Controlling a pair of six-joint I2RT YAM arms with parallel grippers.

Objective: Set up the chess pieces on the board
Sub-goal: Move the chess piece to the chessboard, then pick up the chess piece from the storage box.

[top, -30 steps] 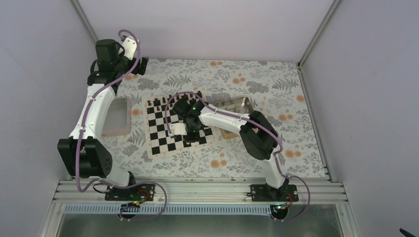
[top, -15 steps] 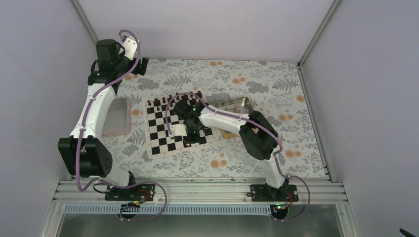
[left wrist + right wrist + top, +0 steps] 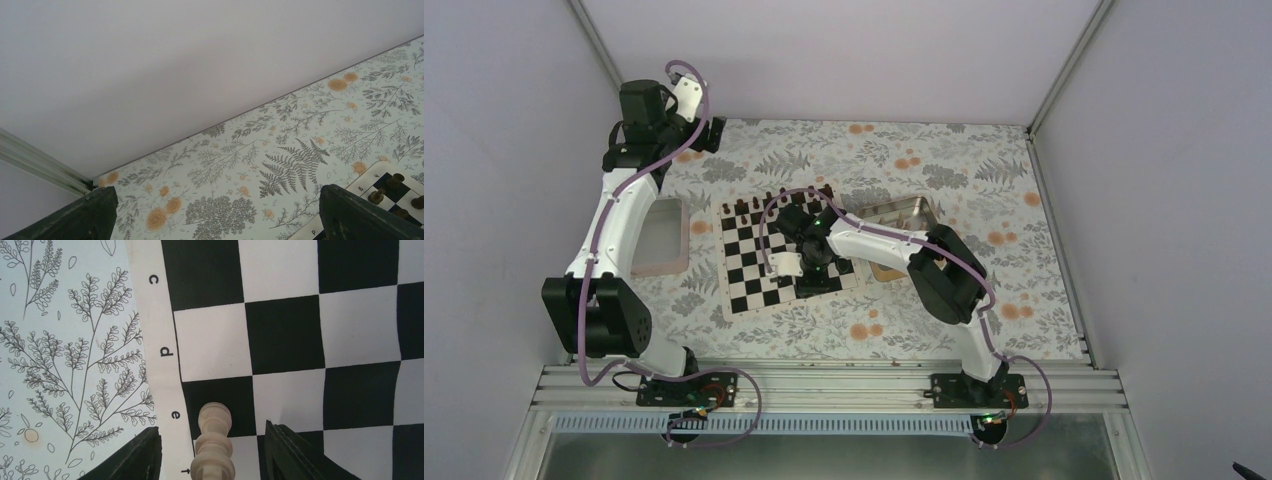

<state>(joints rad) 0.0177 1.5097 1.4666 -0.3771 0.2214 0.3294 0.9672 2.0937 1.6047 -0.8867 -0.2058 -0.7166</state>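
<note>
The black-and-white board [image 3: 749, 272] lies mid-table. My right gripper [image 3: 816, 270] hovers low over its near right part. In the right wrist view a light tan chess piece [image 3: 215, 445] stands upright on the board [image 3: 285, 335] at the edge by the letters e and f. It is between my right gripper's [image 3: 212, 430] dark fingers [image 3: 140, 455], with a gap on each side, so the gripper is open. My left gripper [image 3: 714, 130] is raised at the far left, open and empty [image 3: 215, 200]. It looks down at the floral cloth and the board's corner [image 3: 380, 172].
Dark brown pieces [image 3: 774, 203] line the board's far edge and show in the left wrist view [image 3: 395, 180]. A gold tin tray [image 3: 904, 215] sits right of the board, partly under my right arm. A pinkish-rimmed tray [image 3: 659, 240] lies left of it.
My right gripper's jaws have spread apart and let go of the tan piece, which now stands on the board. Neither arm has visibly shifted.
</note>
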